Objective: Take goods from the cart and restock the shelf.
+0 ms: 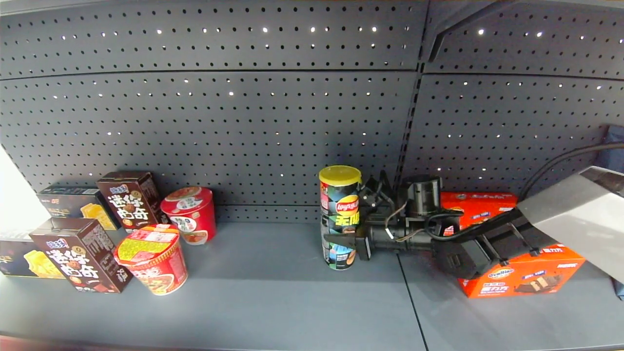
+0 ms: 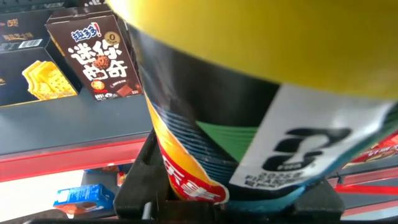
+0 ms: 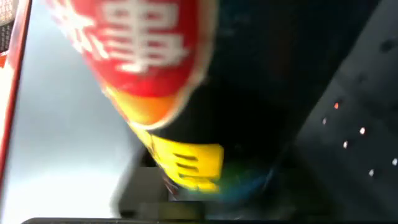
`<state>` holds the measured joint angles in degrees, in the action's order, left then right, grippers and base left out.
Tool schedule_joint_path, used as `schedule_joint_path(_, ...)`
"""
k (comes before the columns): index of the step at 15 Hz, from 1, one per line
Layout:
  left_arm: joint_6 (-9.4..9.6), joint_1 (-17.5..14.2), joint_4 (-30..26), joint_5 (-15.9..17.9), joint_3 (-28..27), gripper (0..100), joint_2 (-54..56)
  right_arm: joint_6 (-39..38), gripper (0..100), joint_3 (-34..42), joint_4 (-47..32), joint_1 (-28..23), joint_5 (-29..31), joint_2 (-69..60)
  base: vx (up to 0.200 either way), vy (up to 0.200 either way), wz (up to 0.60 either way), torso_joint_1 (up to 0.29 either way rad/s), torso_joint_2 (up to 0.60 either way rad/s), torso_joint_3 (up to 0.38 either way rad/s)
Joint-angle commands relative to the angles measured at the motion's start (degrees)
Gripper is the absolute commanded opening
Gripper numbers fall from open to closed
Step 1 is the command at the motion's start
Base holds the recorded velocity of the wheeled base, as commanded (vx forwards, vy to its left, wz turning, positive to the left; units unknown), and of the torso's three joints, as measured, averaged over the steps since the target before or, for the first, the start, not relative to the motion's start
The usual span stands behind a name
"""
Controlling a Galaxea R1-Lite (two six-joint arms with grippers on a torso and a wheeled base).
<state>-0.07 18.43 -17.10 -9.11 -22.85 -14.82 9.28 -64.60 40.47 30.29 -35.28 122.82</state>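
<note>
One chips can (image 1: 340,209) stood upright on the shelf (image 1: 273,297), the right gripper (image 1: 348,231) closed around it. The left gripper (image 2: 230,200) clasped a second can (image 2: 249,118).

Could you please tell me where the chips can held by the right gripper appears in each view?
Head view: chips can upright at mid-shelf, in the right gripper.
Right wrist view: close up, across the middle.
Left wrist view: the close can there is a second can, in the left gripper.
Shared landmark: the grey shelf board.

Two noodle cups (image 1: 189,214) (image 1: 152,259), two chip cans (image 1: 340,217) (image 2: 249,124), six boxes (image 1: 130,199) (image 1: 78,253) (image 1: 78,204) (image 1: 24,261) (image 1: 480,207) (image 1: 526,275).
</note>
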Motion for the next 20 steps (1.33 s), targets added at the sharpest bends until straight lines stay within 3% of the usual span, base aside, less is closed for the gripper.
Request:
schedule_joint_path(1, -0.01, -0.06, -0.04, -0.03, -0.01, 0, 0.5, -0.58, 0, 7.82, 0.48, 3.46, 4.78, -9.18, 0.0, 0.0, 0.0, 0.0, 0.0, 0.0)
schedule_joint_path(4, -0.01, -0.15, -0.04, -0.03, -0.09, 0, 1.9, -7.61, 0, 13.97, 2.51, 8.29, 11.46, -18.23, 0.0, 0.0, 0.0, 0.0, 0.0, 0.0)
schedule_joint_path(7, -0.01, -0.15, -0.12, -0.12, -0.09, 0, 3.31, -7.34, 0, 20.39, 3.74, 10.14, 16.21, -23.68, 0.0, 0.0, 0.0, 0.0, 0.0, 0.0)
schedule_joint_path(9, 0.07, -0.33, -0.21, -0.21, -0.01, 0, 3.49, -7.61, 0, 26.28, 7.6, 11.54, 20.51, -25.09, 0.0, 0.0, 0.0, 0.0, 0.0, 0.0)
schedule_joint_path(11, 0.51, -0.41, -0.12, -0.3, -0.45, 0, 3.22, -7.87, 0, 32.34, 17.62, 13.39, 26.58, -24.21, 0.0, 0.0, 0.0, 0.0, 0.0, 0.0)
schedule_joint_path(16, 0.51, -0.94, -0.04, -0.91, -0.97, 0, 3.31, -9.98, 0, 36.74, 22.28, 16.29, 29.39, -23.24, 0.0, 0.0, 0.0, 0.0, 0.0, 0.0)
schedule_joint_path(20, 0.51, -1.56, -0.21, -1.0, -1.15, 0, 3.66, -10.07, 0, 36.03, 25.88, 17.26, 32.73, -18.32, 0.0, 0.0, 0.0, 0.0, 0.0, 0.0)
